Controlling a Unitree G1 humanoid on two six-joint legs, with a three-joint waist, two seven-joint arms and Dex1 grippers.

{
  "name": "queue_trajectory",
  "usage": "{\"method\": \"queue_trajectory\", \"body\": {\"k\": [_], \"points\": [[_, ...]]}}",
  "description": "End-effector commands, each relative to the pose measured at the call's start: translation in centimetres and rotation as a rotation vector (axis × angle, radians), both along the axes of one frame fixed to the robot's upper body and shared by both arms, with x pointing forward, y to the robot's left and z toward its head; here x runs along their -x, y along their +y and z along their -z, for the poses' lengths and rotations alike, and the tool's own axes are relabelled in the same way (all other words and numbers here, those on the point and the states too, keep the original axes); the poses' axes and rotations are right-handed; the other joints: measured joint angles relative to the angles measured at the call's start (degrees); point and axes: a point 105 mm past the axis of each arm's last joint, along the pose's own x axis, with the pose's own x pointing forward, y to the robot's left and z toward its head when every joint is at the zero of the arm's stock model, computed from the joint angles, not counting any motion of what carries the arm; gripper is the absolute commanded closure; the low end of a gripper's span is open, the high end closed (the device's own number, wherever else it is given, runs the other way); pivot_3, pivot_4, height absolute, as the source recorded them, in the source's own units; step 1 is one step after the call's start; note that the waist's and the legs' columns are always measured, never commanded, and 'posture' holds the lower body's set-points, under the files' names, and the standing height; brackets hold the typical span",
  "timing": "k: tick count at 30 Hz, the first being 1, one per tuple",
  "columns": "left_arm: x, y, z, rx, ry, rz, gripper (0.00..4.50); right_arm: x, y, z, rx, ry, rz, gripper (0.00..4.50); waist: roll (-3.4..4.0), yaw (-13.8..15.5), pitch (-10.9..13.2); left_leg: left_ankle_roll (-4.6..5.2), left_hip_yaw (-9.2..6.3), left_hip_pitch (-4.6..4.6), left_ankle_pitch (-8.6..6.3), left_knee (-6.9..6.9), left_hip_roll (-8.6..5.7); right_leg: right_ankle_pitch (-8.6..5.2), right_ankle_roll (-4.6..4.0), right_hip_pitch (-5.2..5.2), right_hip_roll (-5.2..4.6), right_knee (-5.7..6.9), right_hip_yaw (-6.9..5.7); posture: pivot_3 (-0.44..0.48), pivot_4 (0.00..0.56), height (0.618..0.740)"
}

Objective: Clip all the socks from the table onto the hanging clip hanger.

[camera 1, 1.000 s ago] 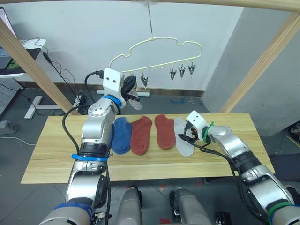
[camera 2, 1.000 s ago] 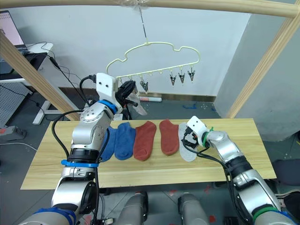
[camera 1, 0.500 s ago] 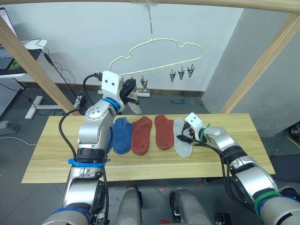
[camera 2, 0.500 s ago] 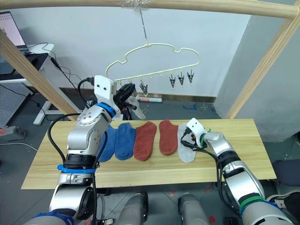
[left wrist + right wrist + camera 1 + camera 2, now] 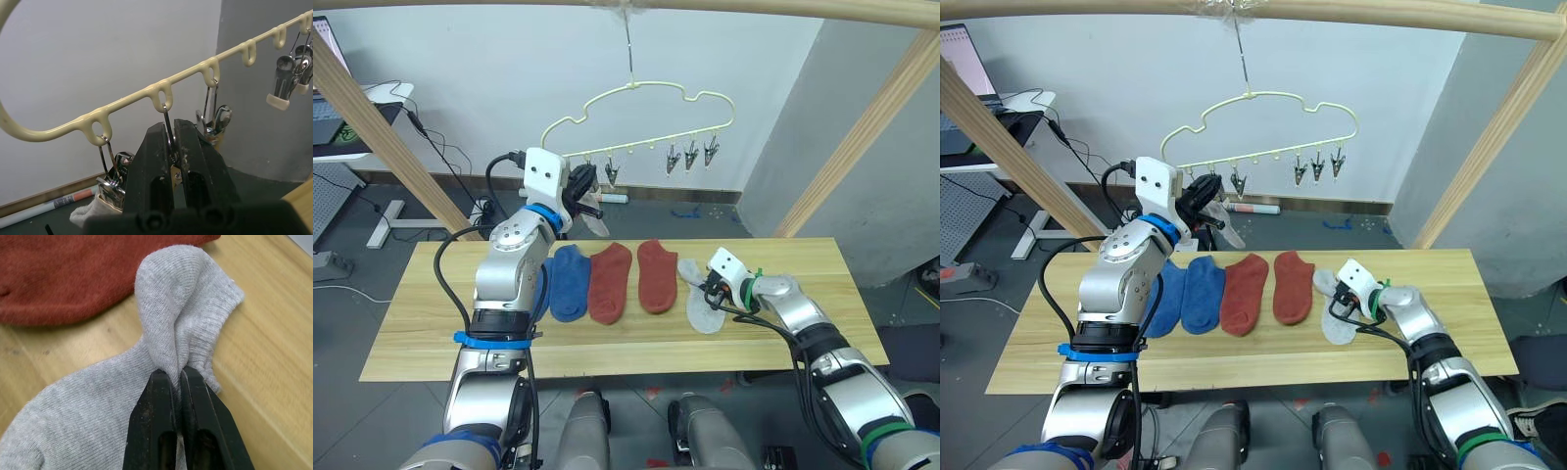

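Note:
The cream clip hanger [image 5: 636, 98] hangs from a wooden beam above the far side of the table [image 5: 431, 323]. My left gripper [image 5: 173, 129] is raised to its bar and shut on a metal clip near the left end. A light grey sock [image 5: 595, 223] dangles beside it. On the table lie a blue sock [image 5: 570, 282], a second blue one [image 5: 1167, 299] partly behind my left arm, and two rust-red socks [image 5: 610, 282] [image 5: 657, 276]. My right gripper [image 5: 176, 374] is shut on the bunched cuff of a light grey sock [image 5: 698, 299] right of them.
Slanted wooden posts [image 5: 372, 127] [image 5: 862, 137] frame the table on both sides. Three free clips [image 5: 690, 157] hang at the bar's right end. A white desk [image 5: 352, 108] and cables stand on the floor at the far left.
My right gripper has shut on the grey sock's cuff and drawn it slightly right, bunching the fabric. The left gripper stays at the clip.

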Motion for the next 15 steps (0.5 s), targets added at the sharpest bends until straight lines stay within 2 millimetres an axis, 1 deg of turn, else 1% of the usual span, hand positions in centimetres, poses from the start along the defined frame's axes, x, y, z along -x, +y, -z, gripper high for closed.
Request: {"method": "queue_trajectory", "body": {"k": [1,3,5,6,7,8,10,13,15], "points": [[0.2,-0.2,0.7,0.078,0.086,0.047,4.5,0.8,-0.4,-1.8,-0.046,-0.044,-0.006,4.48,0.0,0.0,0.0,0.0,0.0,0.0,0.0,0.0,0.0,0.0,0.0,-0.01,0.0,0.0,0.0,0.065,0.225,0.74],[0.4,-0.4,1.1,0.196,0.174,0.088,4.5,1.5,0.1,-3.7,-0.052,-0.114,-0.061,4.48,0.0,-0.1,0.0,0.0,0.01,-0.01,0.0,-0.03,0.0,-0.03,0.04,-0.03,0.0,-0.01,0.01,0.065,0.225,0.74],[0.7,-0.8,1.1,0.369,0.277,0.154,4.5,2.3,0.9,-5.7,-0.053,-0.183,-0.096,4.48,0.0,-0.2,0.0,0.0,0.01,-0.02,0.0,-0.04,0.01,-0.1,0.18,-0.06,0.0,0.0,0.03,0.059,0.227,0.74],[0.9,-0.8,1.1,0.419,0.309,0.177,4.5,2.7,1.4,-6.5,-0.063,-0.205,-0.11,4.48,0.0,-0.4,0.0,0.0,0.01,-0.02,0.0,-0.04,0.03,-0.11,0.19,-0.07,0.01,0.0,0.03,0.051,0.227,0.74],[0.9,-0.7,1.0,0.493,0.351,0.195,4.5,3.2,2.3,-7.6,-0.098,-0.228,-0.123,4.48,0.0,-0.5,0.0,-0.01,0.01,-0.01,0.0,-0.04,0.03,-0.11,0.19,-0.07,0.01,0.01,0.03,0.043,0.227,0.74],[1.0,-0.5,1.0,0.539,0.378,0.205,4.5,3.6,3.0,-8.4,-0.121,-0.239,-0.132,4.48,0.0,-0.5,0.0,-0.01,-0.01,0.0,0.0,-0.04,0.04,-0.12,0.2,-0.07,0.02,0.02,0.02,0.037,0.226,0.74],[1.2,-0.6,0.6,0.642,0.425,0.254,4.5,4.1,5.1,-10.5,-0.191,-0.288,-0.147,4.48,0.0,-0.5,0.0,-0.01,-0.06,0.01,0.0,-0.04,0.07,-0.12,0.21,-0.07,0.05,0.03,0.0,0.028,0.224,0.74],[1.4,-0.8,0.1,0.711,0.464,0.292,4.5,4.1,7.7,-12.9,-0.264,-0.343,-0.148,4.48,0.0,-0.4,0.0,-0.02,-0.09,0.0,0.01,-0.04,0.05,-0.12,0.21,-0.06,0.05,0.03,-0.02,0.023,0.222,0.74],[1.5,-1.0,0.0,0.714,0.477,0.303,4.5,3.9,9.1,-14.1,-0.298,-0.367,-0.15,4.48,0.0,-0.3,0.0,-0.02,-0.06,-0.03,0.01,-0.02,-0.01,-0.12,0.21,-0.06,-0.01,0.0,-0.01,0.023,0.222,0.74]]}}
